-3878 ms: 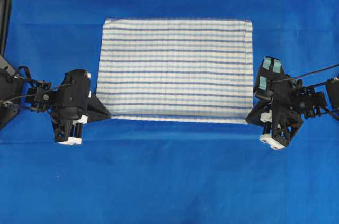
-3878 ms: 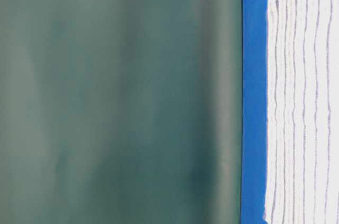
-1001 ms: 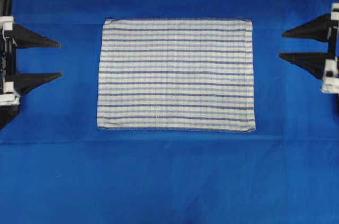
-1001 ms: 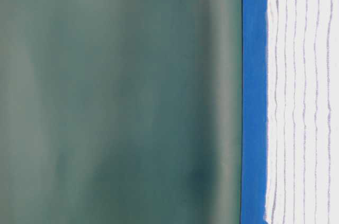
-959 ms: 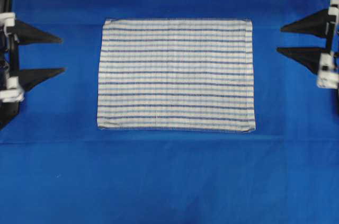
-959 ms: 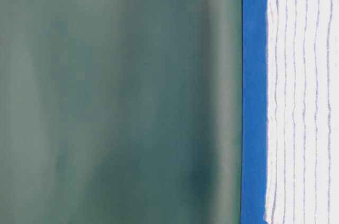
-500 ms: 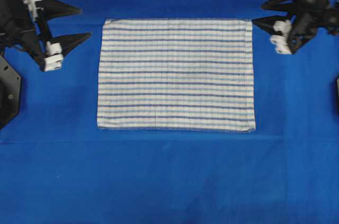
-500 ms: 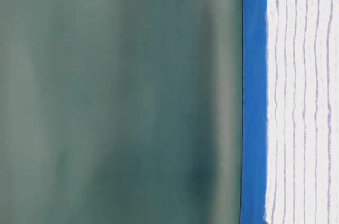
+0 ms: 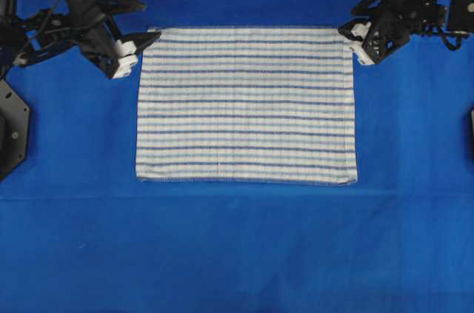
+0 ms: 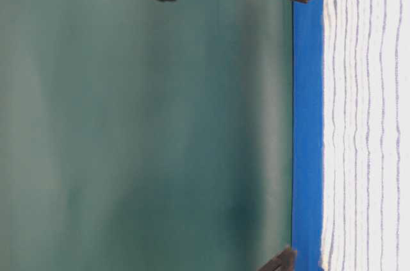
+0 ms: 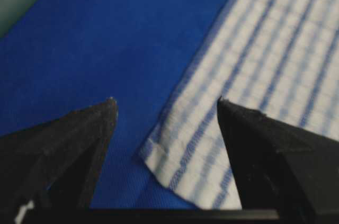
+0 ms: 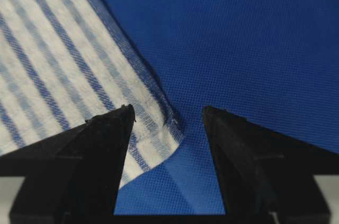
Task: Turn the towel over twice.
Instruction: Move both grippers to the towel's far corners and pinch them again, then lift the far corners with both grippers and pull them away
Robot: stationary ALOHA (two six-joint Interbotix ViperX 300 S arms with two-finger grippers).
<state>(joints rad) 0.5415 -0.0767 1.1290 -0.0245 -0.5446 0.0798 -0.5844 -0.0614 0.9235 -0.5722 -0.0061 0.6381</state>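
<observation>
The towel (image 9: 246, 103) lies flat on the blue table cover (image 9: 237, 254), a little above the middle of the overhead frame. The left gripper (image 9: 141, 41) sits at its upper-left corner and the right gripper (image 9: 348, 32) at its upper-right, both with jaws spread wide and holding nothing, each wrist view showing a corner between the tips. This looks like the reach for a flip: next, each should settle onto its corner and pinch only the hem, not the cover beneath.

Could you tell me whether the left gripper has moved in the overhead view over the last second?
Yes. The left gripper has swung from that view's left edge inward and upward to the towel's top-left corner, jaws open.
</observation>
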